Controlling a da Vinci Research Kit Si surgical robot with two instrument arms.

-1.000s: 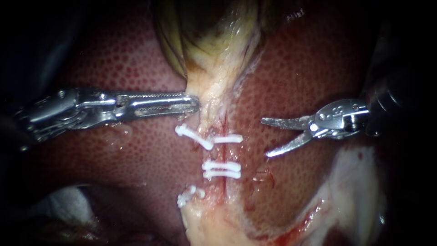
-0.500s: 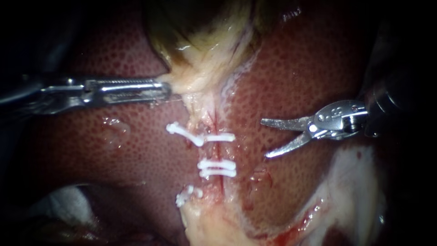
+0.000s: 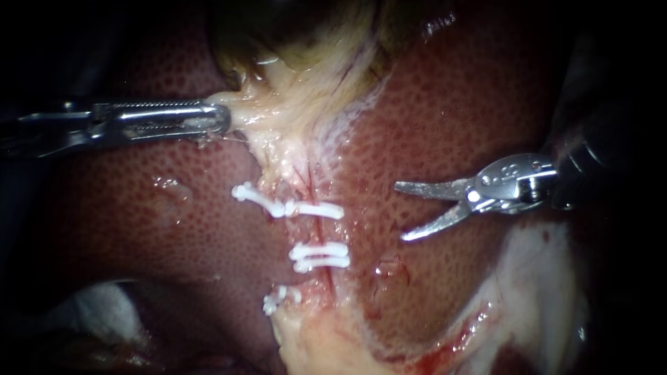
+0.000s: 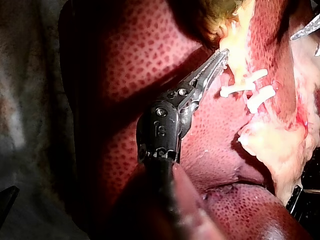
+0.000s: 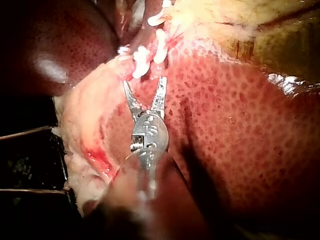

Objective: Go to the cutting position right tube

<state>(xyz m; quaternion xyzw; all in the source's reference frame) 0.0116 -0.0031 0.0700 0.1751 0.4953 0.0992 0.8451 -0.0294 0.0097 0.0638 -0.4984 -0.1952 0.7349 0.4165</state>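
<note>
**Q:** State of the claw on the left instrument [image 3: 221, 117]?

**A:** Closed down narrow on a fold of pale tissue [image 3: 278, 121] just below the gallbladder [image 3: 299, 42]. Both halves bear on the fold, which is drawn out sideways toward the shaft. The left wrist view agrees: the tip is buried in the edge of that same pale stalk.

**Q:** And the right instrument [image 3: 400, 212]?

**A:** Its claw is a pair of thin blades, spread wide with nothing between them. It hangs over the bare liver [image 3: 472, 104], tips pointing toward the clipped stalk.

**Q:** Location of the right tube [image 3: 322, 232]?

**A:** It is the reddish strand running down the right side of the pale stalk, between the two instruments. White clips cross it. An upper clip [image 3: 316, 210] lies across it, and a close pair of clips [image 3: 319, 255] lies lower. A short bare length of tube shows between them.

**Q:** Contact between the blades and the tube?

**A:** None. The blade tips are near it but apart, roughly level with that bare stretch.

**Q:** Anything further out?

**A:** Another clip [image 3: 278, 300] sits at the stalk's lower left edge. Beyond it, pale fatty tissue [image 3: 542, 292] with some blood runs along the liver's edge.
</note>
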